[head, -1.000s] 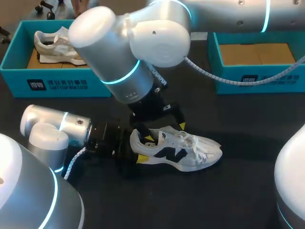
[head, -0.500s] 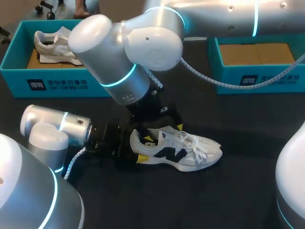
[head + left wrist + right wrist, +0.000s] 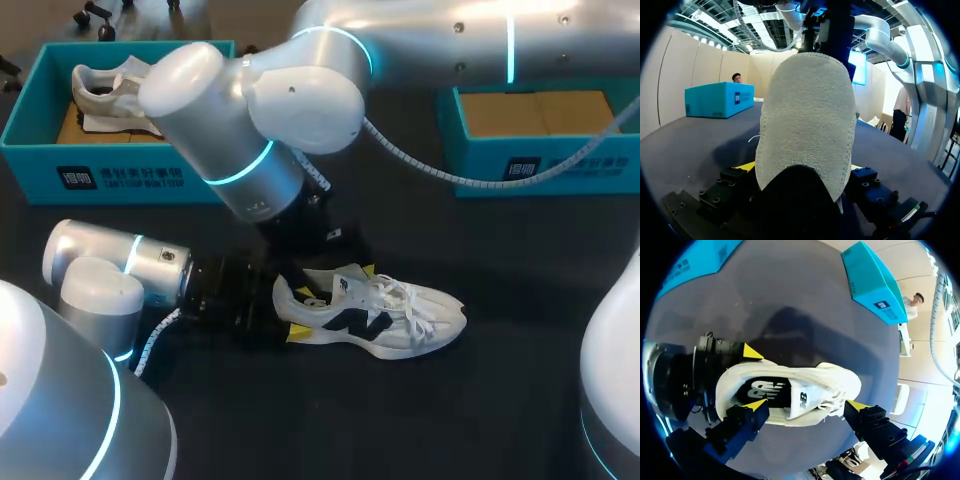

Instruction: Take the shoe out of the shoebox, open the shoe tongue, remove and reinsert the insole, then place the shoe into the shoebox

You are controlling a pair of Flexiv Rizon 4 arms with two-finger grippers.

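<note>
The shoe (image 3: 375,318) stands on its sole on the black table (image 3: 500,400), near the middle and well in front of both boxes. Its heel sits between the fingers of the left gripper (image 3: 300,315), which pinch it from either side. In the left wrist view the rounded back of the heel (image 3: 807,125) fills the space between the fingers, with only slivers of the yellow tips showing beside it. The right gripper (image 3: 340,255) hangs just above the shoe's collar with its fingers spread wide. In the right wrist view one finger is over the heel end and the other near the laces, and neither can be seen touching the shoe (image 3: 790,390). The dark insole (image 3: 762,389) lies inside the opening, facing up. The shoe's long axis runs across the table. The heel points toward my left arm and the toe toward my right, and the laced top faces up. At the far left is a teal box (image 3: 120,178) with another shoe (image 3: 115,95) lying in it. At the far right is a second teal box (image 3: 560,165).
</note>
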